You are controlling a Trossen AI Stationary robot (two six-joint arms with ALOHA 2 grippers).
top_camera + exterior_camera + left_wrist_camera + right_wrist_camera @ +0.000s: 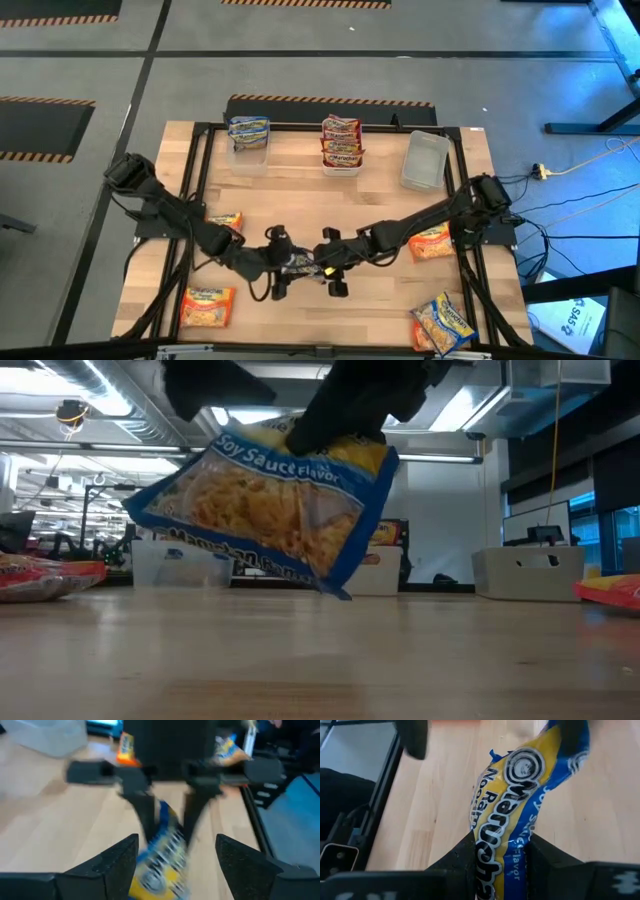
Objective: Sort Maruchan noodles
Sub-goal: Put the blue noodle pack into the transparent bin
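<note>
Right gripper [322,265] is clamped on a blue packet [512,815], held clear of the table [300,200] at about 6 o'clock from the middle. Left gripper [283,268], at the packet's 9 o'clock, stands open, fingers [120,857] apart.

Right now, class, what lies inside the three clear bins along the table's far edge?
The left bin holds blue packets; the middle bin holds red packets, stacked. The right bin shows nothing inside. How many packets lie beneath each top one is covered.
</note>
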